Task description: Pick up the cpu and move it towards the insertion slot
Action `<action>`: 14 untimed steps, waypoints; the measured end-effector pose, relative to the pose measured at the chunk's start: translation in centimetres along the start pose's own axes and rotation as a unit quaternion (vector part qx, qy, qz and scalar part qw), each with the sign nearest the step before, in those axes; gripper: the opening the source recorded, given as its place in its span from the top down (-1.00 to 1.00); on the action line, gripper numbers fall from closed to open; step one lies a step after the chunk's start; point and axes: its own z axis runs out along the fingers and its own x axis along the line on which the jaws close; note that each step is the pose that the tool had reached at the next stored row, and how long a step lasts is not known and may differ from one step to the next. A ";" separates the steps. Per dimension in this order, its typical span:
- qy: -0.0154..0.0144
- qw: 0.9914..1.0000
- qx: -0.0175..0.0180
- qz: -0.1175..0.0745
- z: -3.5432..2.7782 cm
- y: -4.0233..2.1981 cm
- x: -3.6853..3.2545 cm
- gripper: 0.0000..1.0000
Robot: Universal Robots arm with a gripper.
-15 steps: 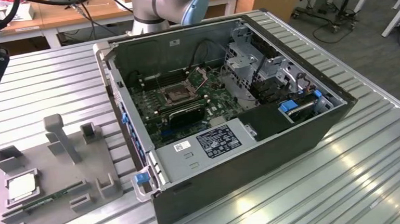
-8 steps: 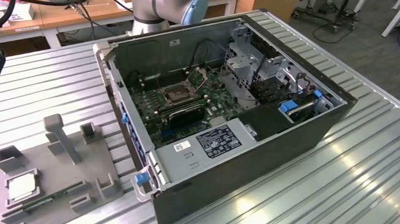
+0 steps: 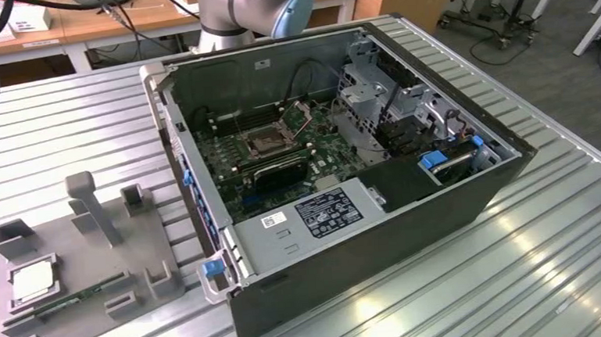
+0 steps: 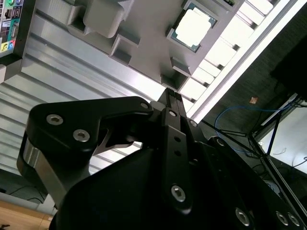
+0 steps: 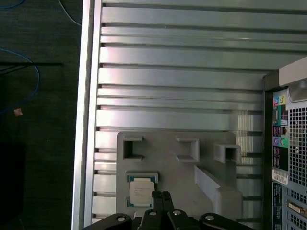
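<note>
Black two-finger gripper hangs with tips pinched together, empty, over the square silvery cpu, which lies in a pocket of the grey fixture; pickup is not yet made, and a grasp likely needs them parted to span it; the silver-framed square insertion slot sits well apart in the open dark computer case

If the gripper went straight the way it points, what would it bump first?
Probably the gray holder, right beside the cpu. In the first wrist view the gripper lines up with the cpu's edge, so it might clip the cpu instead; depth is unclear.
</note>
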 end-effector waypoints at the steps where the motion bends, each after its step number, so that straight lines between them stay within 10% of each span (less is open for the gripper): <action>1: 0.000 1.000 0.000 0.000 0.00 0.00 0.11 0.79; 14: 0.000 1.000 0.000 0.000 0.00 0.00 0.83 0.79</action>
